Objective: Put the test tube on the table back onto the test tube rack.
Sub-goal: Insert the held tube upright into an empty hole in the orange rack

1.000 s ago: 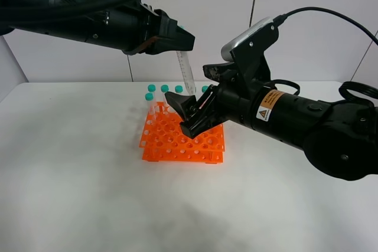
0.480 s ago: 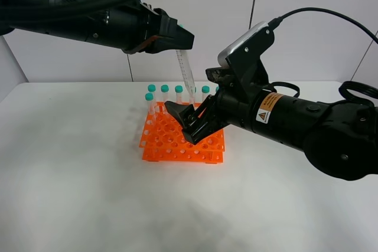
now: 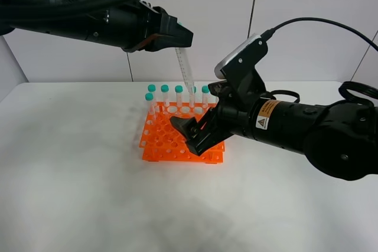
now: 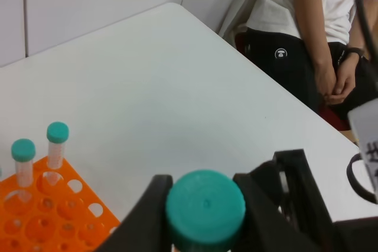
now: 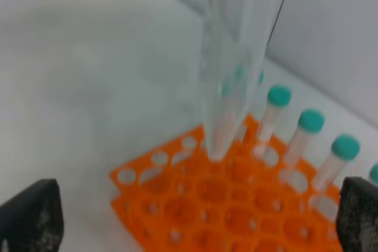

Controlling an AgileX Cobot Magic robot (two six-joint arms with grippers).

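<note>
- Lowering would have gone best once the tilted test tube [image 3: 185, 70], clamped at its teal cap [image 4: 205, 208] by the left fingers [image 3: 176, 35], was squared upright over a free hole.
- Its clear, graduated, tapering body hung tip-down over the back rows of the orange test tube rack [image 3: 160, 141], near the capped tubes [image 3: 165, 94]; whether the tip had entered a hole could not be told.
- The rack's smooth grid of round holes sat on the matte white bench [image 3: 77, 193].
- The right fingers [image 3: 184, 125] were spread wide and empty over the rack's front right.

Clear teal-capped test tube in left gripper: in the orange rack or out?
Out. Test tube hangs tilted from left gripper, tip over orange rack.
</note>
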